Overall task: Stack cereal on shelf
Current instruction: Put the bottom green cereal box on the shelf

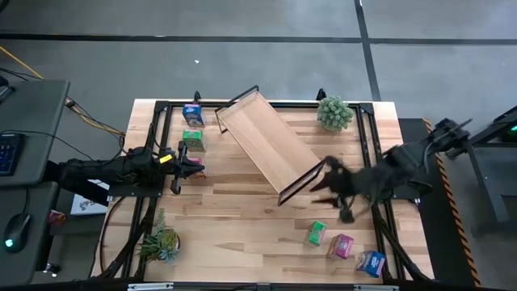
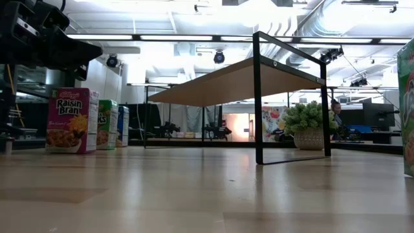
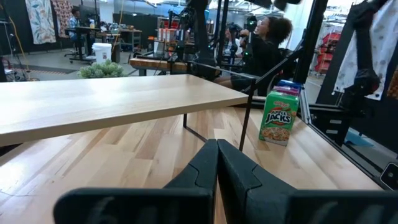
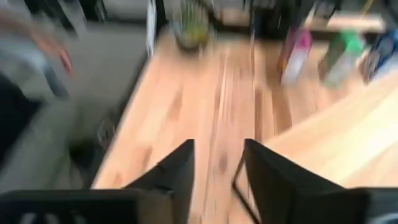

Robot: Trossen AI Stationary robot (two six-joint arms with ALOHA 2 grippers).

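The shelf (image 1: 268, 144) sits slanted in the middle of the table (image 1: 242, 226). The right gripper (image 1: 333, 196), fingers a little apart and holding nothing, hangs by its near end. The left gripper (image 1: 191, 162) is closed, beside three cereal boxes (image 1: 192, 139).

The right wrist view was motion-blurred, so the cartons (image 4: 297, 51) beyond the fingers (image 4: 177, 168) were mere coloured smears. In the low view, a green box (image 2: 407, 107) was cut off by the edge.

Bright overhead room lighting, soft shadows; the right wrist view is motion-blurred.
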